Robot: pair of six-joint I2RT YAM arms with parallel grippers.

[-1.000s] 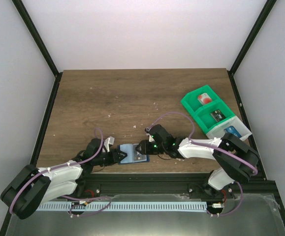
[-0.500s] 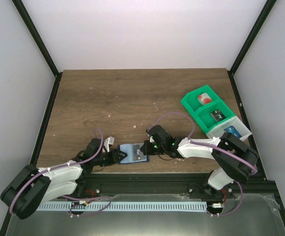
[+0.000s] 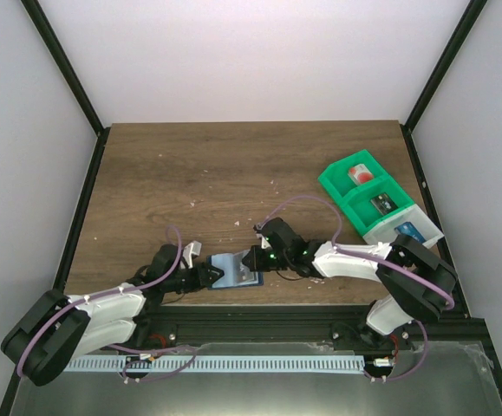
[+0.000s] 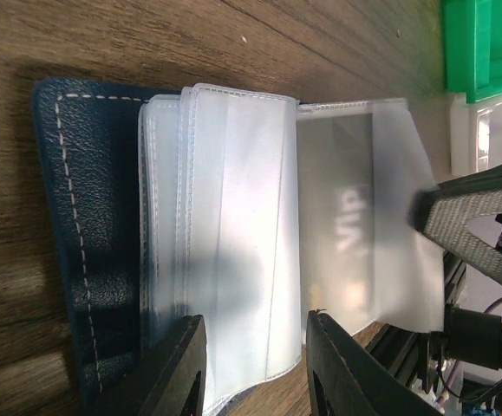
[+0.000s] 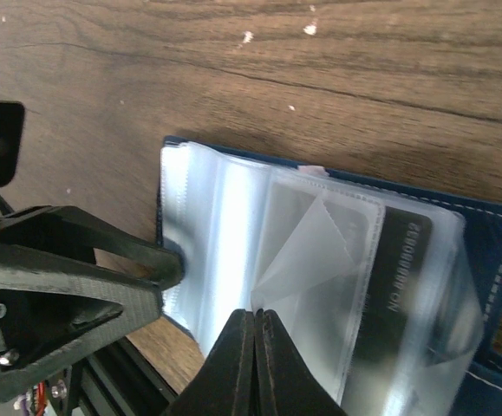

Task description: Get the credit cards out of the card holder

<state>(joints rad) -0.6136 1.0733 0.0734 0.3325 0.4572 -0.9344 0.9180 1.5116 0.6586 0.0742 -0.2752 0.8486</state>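
Note:
The navy card holder [image 3: 236,270] lies open on the table near the front edge, its clear sleeves [image 4: 233,225] fanned out. One sleeve holds a dark grey credit card [image 5: 407,260], which shows "VIP" [image 4: 350,217] in the left wrist view. My left gripper [image 4: 255,360] stands open at the holder's left edge [image 5: 166,260], its fingertips [image 4: 181,364] over the sleeves. My right gripper [image 5: 255,316] is shut, and a folded-up corner of clear sleeve film [image 5: 320,251] is pinched at its tip. In the top view it [image 3: 252,260] hangs over the holder's right half.
At the right stand two joined green bins [image 3: 342,186] and a white bin [image 3: 424,243]. They hold a red card [image 3: 361,176], a dark card [image 3: 381,203] and a blue card [image 3: 408,231]. The table's front rail [image 3: 259,316] runs just in front of the holder.
My right gripper has closed from part open to shut and has stayed over the holder. The left arm and the holder have stayed still.

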